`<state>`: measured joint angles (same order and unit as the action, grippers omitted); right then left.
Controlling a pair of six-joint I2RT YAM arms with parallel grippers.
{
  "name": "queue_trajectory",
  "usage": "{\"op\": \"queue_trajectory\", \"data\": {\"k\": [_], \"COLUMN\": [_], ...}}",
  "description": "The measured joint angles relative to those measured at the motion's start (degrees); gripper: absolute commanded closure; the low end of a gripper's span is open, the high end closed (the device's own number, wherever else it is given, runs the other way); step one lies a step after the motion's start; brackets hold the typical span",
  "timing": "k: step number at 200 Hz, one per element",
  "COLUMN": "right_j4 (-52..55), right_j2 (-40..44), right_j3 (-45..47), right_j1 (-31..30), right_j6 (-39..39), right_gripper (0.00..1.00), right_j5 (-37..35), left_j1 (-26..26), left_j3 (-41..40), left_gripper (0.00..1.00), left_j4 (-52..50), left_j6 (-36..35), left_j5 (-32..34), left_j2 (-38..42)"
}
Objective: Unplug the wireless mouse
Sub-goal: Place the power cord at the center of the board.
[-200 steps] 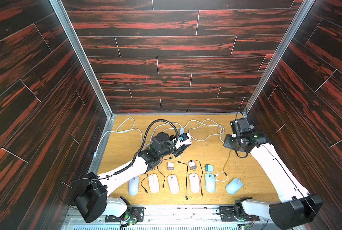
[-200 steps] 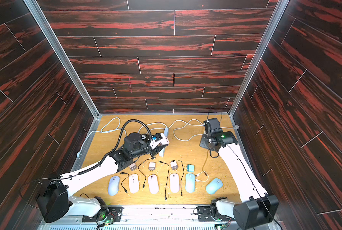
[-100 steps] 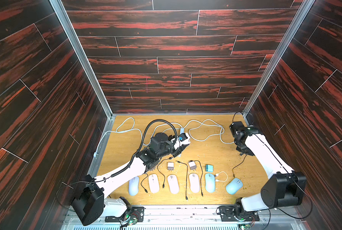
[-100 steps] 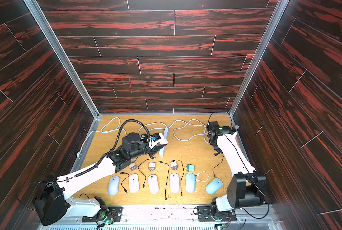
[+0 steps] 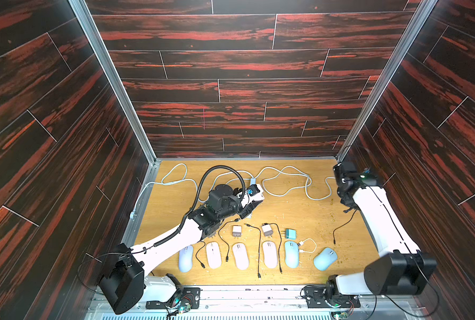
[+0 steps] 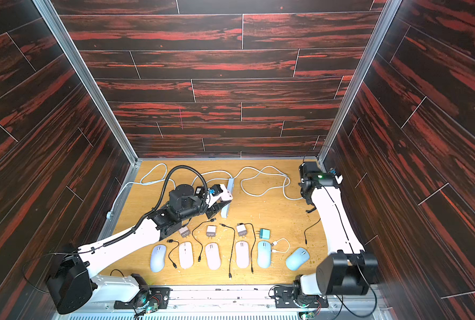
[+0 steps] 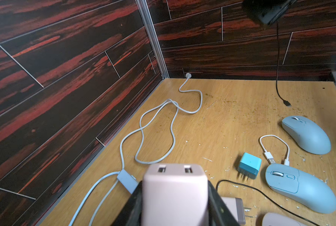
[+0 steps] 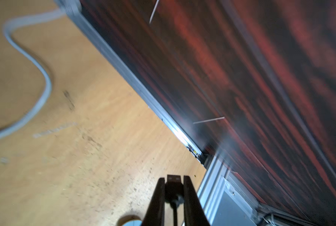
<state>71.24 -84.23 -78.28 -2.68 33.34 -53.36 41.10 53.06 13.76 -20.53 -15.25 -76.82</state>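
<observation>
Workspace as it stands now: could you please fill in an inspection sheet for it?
Surface: wooden table, speckled with crumbs.
Job's things: six mice in a row at the front; no cable seen plugged into any of them.
Clutter: teal charger, white chargers, power strip.
Tools: left tool shut on pink charger; right tool shut on black cable at its USB plug.
Cables: the held black cable hangs, far end free; loose black cables lie between mice; short white cable; long white lead.
Surroundings: dark wood-pattern walls; nothing else seen.
</observation>
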Motion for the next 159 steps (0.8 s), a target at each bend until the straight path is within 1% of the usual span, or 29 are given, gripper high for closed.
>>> {"op": "queue_trajectory", "data": {"k": [25,56,70,84,108,126,137,159], "right_j4": [-2.8,-6.6,-8.3,-9.8,-12.5,-13.9,-14.8,-16.1], "right_j2": [-6.2,-9.3,-9.6,-10.1,-10.4,-10.3,-9.9,-7.6], "right_j3": [5.2,7.8,8.8,10.2,12.9,13.7,13.7,13.7], "right_j1": [0.9,3.6,4.4,4.6,4.6,5.1,5.6,6.3], "right_j6": [-0.5,-1.9,-2.4,-2.8,-2.7,-2.9,-2.8,-2.8], "right_gripper": [0.98,0.88,0.79,0.68,0.55,0.43,0.4,0.4], "right_j5": [1.0,1.9,2.2,3.3,5.6,7.0,7.7,8.9], "left_j1": [0.0,0.0,0.0,0.0,0.0,0.0,0.0,0.0], "left_j3": [0.0,0.0,0.0,0.0,0.0,0.0,0.0,0.0], "left_gripper": [1.0,1.0,1.0,1.0,1.0,1.0,1.0,1.0], "left_j4": [-0.2,-1.0,-1.4,-1.6,-1.5,-1.4,-1.4,-1.2], "left_j6": [0.0,0.0,0.0,0.5,2.3,3.5,4.3,6.0], "left_j5": [-0.3,-0.3,-0.4,-0.4,-0.7,-1.2,-1.4,-1.5], "left_j2": [0.0,0.2,0.2,0.2,0.1,0.0,-0.1,-0.6]}}
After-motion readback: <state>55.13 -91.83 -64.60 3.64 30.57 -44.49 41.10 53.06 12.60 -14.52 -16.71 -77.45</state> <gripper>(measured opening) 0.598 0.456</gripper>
